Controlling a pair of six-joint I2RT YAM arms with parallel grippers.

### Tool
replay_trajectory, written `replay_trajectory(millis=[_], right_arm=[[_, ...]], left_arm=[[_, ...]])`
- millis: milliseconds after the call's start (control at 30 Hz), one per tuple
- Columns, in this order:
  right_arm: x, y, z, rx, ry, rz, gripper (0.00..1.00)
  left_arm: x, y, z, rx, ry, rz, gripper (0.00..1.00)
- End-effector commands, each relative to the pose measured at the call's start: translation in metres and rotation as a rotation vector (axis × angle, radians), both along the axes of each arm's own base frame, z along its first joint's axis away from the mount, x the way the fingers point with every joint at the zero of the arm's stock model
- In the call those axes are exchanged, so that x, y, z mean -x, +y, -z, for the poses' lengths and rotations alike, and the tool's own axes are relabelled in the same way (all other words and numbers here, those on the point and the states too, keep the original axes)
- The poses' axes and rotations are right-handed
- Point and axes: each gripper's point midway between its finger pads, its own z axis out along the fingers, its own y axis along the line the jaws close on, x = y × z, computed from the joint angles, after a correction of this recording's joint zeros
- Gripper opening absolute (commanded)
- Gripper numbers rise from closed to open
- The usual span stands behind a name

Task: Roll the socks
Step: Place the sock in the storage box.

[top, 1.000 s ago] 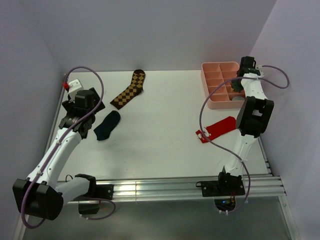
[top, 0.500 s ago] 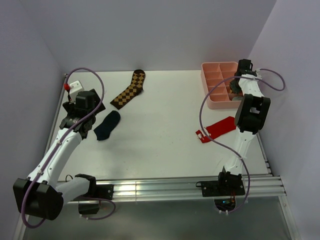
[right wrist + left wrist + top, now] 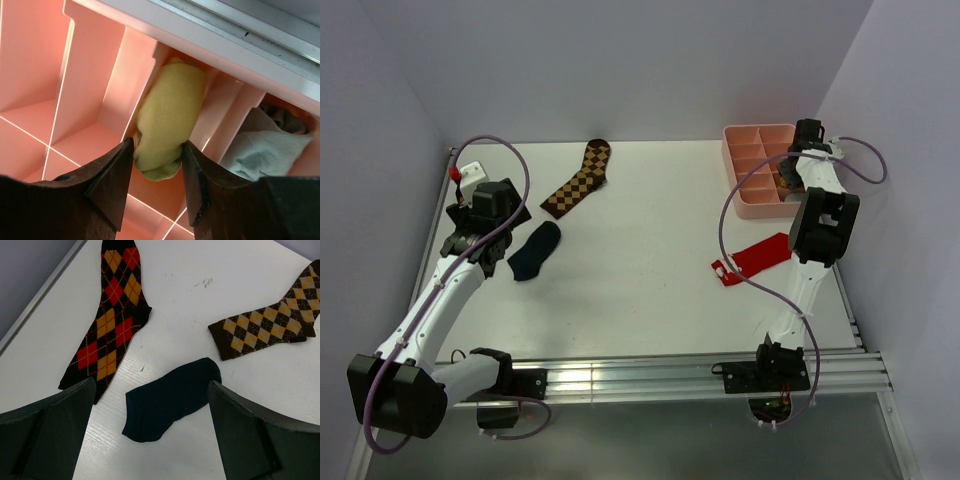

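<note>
While the right gripper hangs over the far-right corner of the pink tray, its fingers stand on either side of the rolled mustard sock. That sock sits bundled in one compartment, with the grey sock bunched in the compartment beside it. The fingers meet or nearly meet the mustard roll on both flanks, and the views do not settle whether they clasp it or have let go. Across the table, the navy sock lies flat and unrolled, by the look of it one of several still to be done. The left gripper hovers to the left of it with fingers spread wide and empty, so the sock shows in the gap between them. Its long axis runs on a diagonal across that gap, one end nearer the left finger and the other angled up toward the right finger. An argyle sock and a checkered sock lie close beyond it, apart from the navy fabric. The left arm is plainly the nearer one; the right arm is well apart, with a red sock on its side.
</note>
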Motion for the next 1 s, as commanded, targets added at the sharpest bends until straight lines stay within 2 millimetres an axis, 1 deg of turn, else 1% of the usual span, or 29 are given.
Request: replay_trajectory(millis=[0,300,400,467,533,600,633,700,833,900,967], right_arm=[[0.002,-0.012,-0.024,0.038,-0.034,0.023,0.52],[0.004,-0.013,-0.029,0.045,-0.015,0.02,0.52],[0.001,-0.012,-0.023,0.045,-0.005,-0.005,0.53],[-0.001,-0.008,-0.013,0.024,0.014,-0.027,0.55],[-0.001,-0.005,-0.011,0.011,0.02,-0.04,0.55],[0.003,-0.002,-0.013,0.013,0.013,-0.049,0.56],[0.003,0.0,-0.012,0.017,0.005,-0.057,0.59],[0.004,0.002,-0.021,0.027,-0.006,-0.071,0.59],[0.005,0.006,-0.031,0.034,-0.003,-0.1,0.6],[0.006,0.012,-0.033,0.027,-0.005,-0.119,0.6],[0.007,0.017,-0.042,0.034,-0.022,-0.131,0.6]], left_arm=[[-0.004,-0.001,-0.006,0.015,-0.037,-0.007,0.99],[-0.003,0.0,-0.007,0.016,-0.042,-0.009,0.99],[-0.003,0.0,-0.008,0.018,-0.045,-0.01,0.99],[-0.003,-0.002,-0.008,0.023,-0.045,0.0,0.99],[-0.003,-0.003,-0.008,0.025,-0.044,0.002,0.99],[-0.003,-0.002,-0.009,0.024,-0.046,0.001,0.99],[-0.003,-0.003,-0.008,0.025,-0.044,0.002,0.99],[-0.004,-0.003,-0.008,0.029,-0.045,0.004,1.0],[-0.004,-0.005,-0.008,0.036,-0.047,0.012,0.99],[-0.005,-0.006,-0.008,0.038,-0.046,0.012,1.0],[-0.004,-0.006,-0.008,0.039,-0.048,0.014,1.0]])
